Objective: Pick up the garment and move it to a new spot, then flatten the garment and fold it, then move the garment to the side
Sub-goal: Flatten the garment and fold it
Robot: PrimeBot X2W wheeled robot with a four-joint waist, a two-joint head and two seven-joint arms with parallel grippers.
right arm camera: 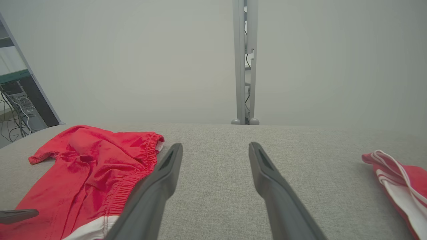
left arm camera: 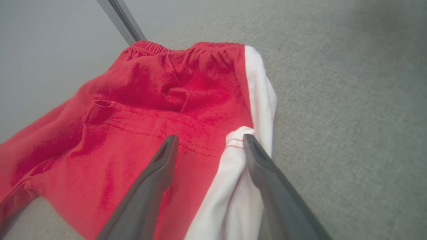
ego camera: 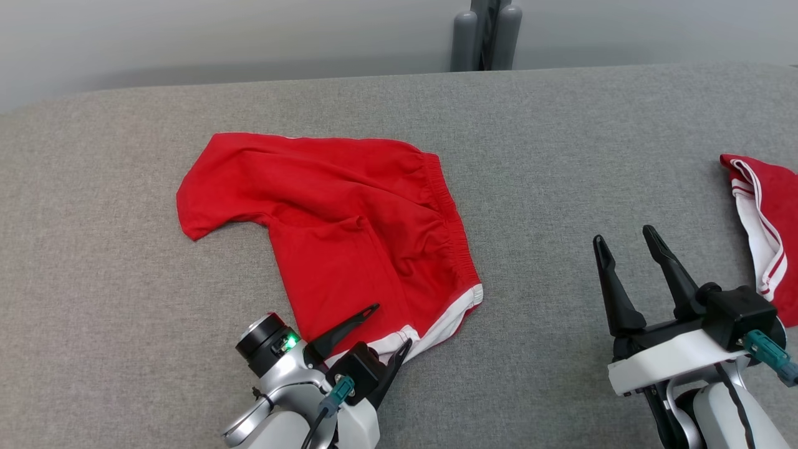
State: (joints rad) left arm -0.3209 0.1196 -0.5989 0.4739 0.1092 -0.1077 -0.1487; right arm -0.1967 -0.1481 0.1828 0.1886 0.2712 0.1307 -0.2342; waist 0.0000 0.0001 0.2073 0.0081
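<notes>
Red shorts (ego camera: 336, 218) are laid at centre frame on a grey fabric-covered counter (ego camera: 561, 125); a red-and-white garment (ego camera: 767, 212) is laid at the right edge.

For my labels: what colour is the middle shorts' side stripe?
White side stripe on red shorts; left wrist view shows it best.

A grey fabric-covered table (ego camera: 561, 125) meets a pale wall (right arm camera: 133, 66), with a grey post (ego camera: 486, 34) behind its far edge. A red and white cloth (ego camera: 764, 212) lies bunched at its right side. A computer (right arm camera: 25, 103) stands beyond its left end.

Bare grey surface (ego camera: 548, 156) between red shorts (ego camera: 336, 224), second garment (ego camera: 773, 206)
</notes>
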